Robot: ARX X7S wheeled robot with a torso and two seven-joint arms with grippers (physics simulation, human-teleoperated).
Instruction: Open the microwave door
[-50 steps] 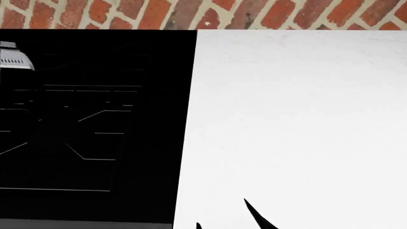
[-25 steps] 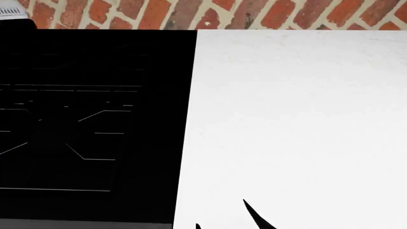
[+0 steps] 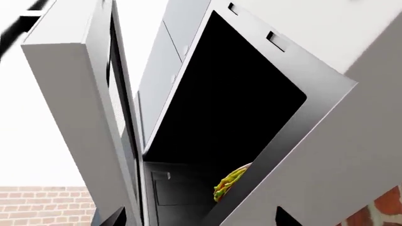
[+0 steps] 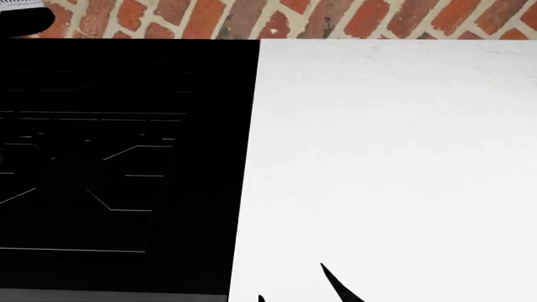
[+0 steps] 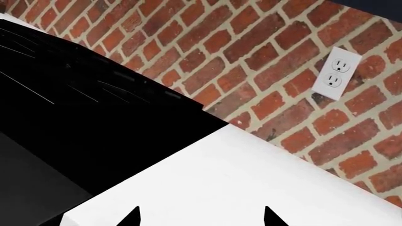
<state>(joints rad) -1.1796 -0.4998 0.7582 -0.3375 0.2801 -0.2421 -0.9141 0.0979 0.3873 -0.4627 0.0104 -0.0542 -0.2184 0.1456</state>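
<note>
The left wrist view shows the grey microwave [image 3: 351, 141] with its door [image 3: 75, 117] swung well away from the front frame, baring the dark cavity [image 3: 232, 103]. A yellow, green and red food item [image 3: 229, 184] lies inside. My left gripper [image 3: 199, 220] is open just in front of the opening; only its two dark fingertips [image 3: 115, 219] show, holding nothing. My right gripper [image 5: 201, 217] hangs open over the white counter [image 5: 238, 179], and its tips show at the head view's bottom edge [image 4: 298, 293]. The head view does not show the microwave.
A black cooktop [image 4: 117, 163] fills the left of the head view, next to the white counter [image 4: 394, 157]. A brick wall [image 4: 293, 19] runs behind, with a white outlet [image 5: 337, 73]. A bit of my left arm [image 4: 21, 16] shows at the top left.
In the head view the pale part of my left arm has risen from the left edge to the top left corner. The right gripper's tips have barely moved.
</note>
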